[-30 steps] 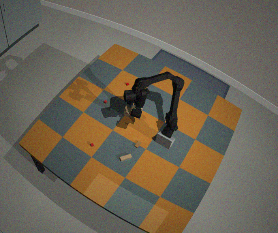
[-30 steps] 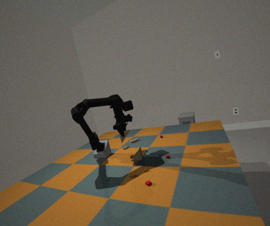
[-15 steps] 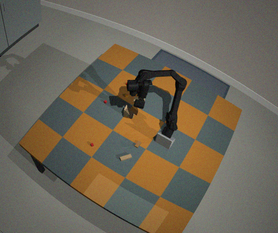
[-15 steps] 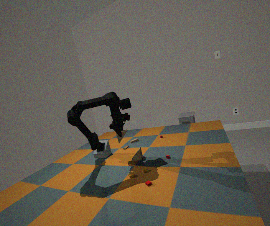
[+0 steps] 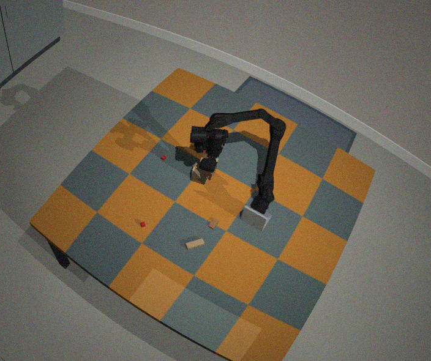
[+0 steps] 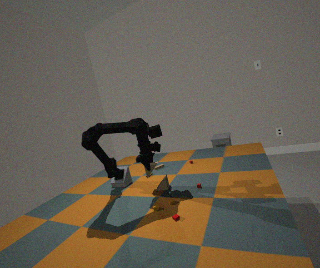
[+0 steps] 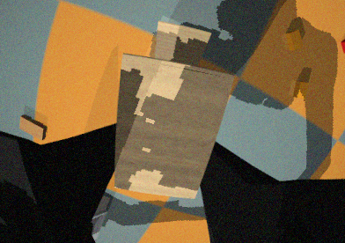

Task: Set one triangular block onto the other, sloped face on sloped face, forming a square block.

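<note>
My gripper (image 5: 208, 164) (image 6: 147, 166) (image 7: 164, 135) is shut on one wooden triangular block (image 6: 151, 167) (image 7: 171, 135) and holds it off the table. In the wrist view this block fills the middle between my dark fingers. The other triangular block (image 5: 200, 176) (image 6: 163, 184) (image 7: 176, 42) stands on the checkered table (image 5: 239, 268) (image 6: 241, 227) with its peak up. In the exterior view the held block hangs a little left of and above it, apart from it. In the top view the gripper partly covers the held block.
Small red cubes (image 5: 163, 157) (image 5: 142, 224) (image 6: 176, 217) (image 6: 198, 185) lie scattered. Two flat wooden pieces (image 5: 194, 243) (image 5: 213, 223) lie in front of the arm's base (image 5: 255, 217) (image 6: 121, 181). A grey box (image 6: 220, 140) sits beyond the table's far edge.
</note>
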You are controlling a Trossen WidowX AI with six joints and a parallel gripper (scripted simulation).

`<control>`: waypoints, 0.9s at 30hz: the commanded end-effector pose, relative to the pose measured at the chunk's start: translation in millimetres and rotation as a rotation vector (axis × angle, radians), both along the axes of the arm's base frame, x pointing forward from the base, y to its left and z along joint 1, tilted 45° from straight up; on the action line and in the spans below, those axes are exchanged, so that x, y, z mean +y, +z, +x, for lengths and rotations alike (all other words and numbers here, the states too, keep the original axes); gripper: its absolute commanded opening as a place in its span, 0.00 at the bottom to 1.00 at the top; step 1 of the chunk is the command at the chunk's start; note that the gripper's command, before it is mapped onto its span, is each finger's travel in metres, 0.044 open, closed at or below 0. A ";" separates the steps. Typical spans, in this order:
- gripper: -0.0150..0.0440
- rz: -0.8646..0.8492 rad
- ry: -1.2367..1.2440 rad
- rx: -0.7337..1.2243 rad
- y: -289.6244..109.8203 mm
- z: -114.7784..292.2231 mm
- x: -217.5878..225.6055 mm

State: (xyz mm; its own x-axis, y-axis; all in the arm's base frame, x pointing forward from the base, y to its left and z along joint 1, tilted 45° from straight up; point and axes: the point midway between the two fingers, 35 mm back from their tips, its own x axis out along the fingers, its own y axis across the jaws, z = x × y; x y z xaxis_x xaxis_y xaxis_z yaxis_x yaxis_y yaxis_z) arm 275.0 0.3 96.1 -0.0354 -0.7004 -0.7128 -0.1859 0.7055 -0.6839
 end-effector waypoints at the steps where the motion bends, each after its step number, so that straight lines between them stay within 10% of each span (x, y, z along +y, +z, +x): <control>1: 0.25 -0.005 -0.018 -0.007 -12.5 3.7 -13.4; 27: 0.25 -0.007 -0.024 -0.010 -37.7 14.8 -36.9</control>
